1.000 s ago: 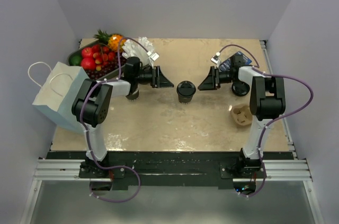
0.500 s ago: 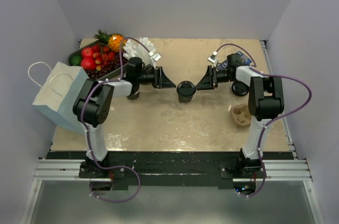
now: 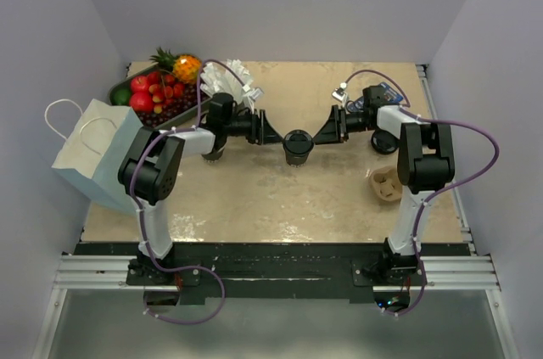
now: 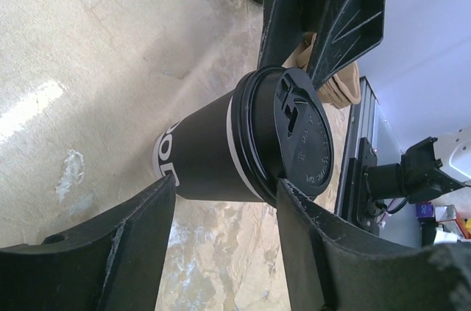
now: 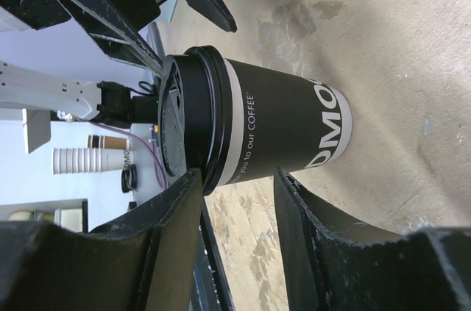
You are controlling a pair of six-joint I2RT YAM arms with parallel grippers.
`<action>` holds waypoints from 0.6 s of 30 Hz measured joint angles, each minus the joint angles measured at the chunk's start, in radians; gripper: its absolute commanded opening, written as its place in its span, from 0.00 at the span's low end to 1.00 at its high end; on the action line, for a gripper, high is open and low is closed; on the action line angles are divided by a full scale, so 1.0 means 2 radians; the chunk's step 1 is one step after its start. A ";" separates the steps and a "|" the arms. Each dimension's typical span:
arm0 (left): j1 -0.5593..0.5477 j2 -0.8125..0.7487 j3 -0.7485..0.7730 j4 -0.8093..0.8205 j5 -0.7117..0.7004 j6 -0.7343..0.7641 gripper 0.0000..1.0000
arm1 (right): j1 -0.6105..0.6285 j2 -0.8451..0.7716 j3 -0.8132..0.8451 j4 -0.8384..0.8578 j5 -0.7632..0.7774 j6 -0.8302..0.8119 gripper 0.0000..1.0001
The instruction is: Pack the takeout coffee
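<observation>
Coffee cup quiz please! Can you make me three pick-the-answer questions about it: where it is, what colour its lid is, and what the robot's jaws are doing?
1. Where does the coffee cup stand?
A) in the paper bag
B) on the table, between the two arms
C) among the fruit

2. What colour is its lid?
A) black
B) white
C) red

3. How are both arms' jaws?
A) shut on fruit
B) shut tight, far from the cup
C) part open, each set's tips beside the cup

Answers: B, the top view shows it upright mid-table. A, both wrist views show a black lid. C, each wrist view shows the cup just beyond parted fingertips.
</observation>
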 measured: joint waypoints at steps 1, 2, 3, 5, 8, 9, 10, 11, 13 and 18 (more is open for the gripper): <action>-0.001 0.000 0.002 -0.005 0.000 0.003 0.62 | 0.001 0.000 0.000 0.000 0.001 0.000 0.45; -0.001 0.000 0.004 -0.008 -0.001 0.006 0.62 | 0.001 0.000 0.000 0.000 0.002 0.000 0.44; -0.001 0.000 0.006 -0.014 -0.002 0.009 0.62 | 0.001 0.000 0.000 0.000 0.002 0.000 0.44; -0.001 0.000 0.010 -0.025 -0.003 0.016 0.62 | 0.002 0.000 0.000 -0.001 0.003 0.001 0.44; -0.001 -0.001 0.015 -0.035 -0.004 0.022 0.62 | 0.002 0.000 0.001 -0.002 0.003 0.001 0.43; -0.001 -0.001 0.015 -0.036 -0.004 0.024 0.62 | 0.002 0.000 0.001 -0.002 0.003 0.002 0.43; -0.001 -0.001 0.016 -0.038 -0.004 0.026 0.62 | 0.002 0.000 0.001 -0.003 0.004 0.002 0.43; -0.001 -0.001 0.017 -0.040 -0.004 0.028 0.62 | 0.002 0.000 0.002 -0.003 0.004 0.002 0.43; -0.001 -0.001 0.020 -0.046 -0.004 0.033 0.62 | 0.003 0.000 0.003 -0.006 0.007 0.001 0.41; -0.001 -0.002 0.035 -0.076 -0.012 0.057 0.56 | 0.006 0.000 0.010 -0.019 0.016 -0.002 0.35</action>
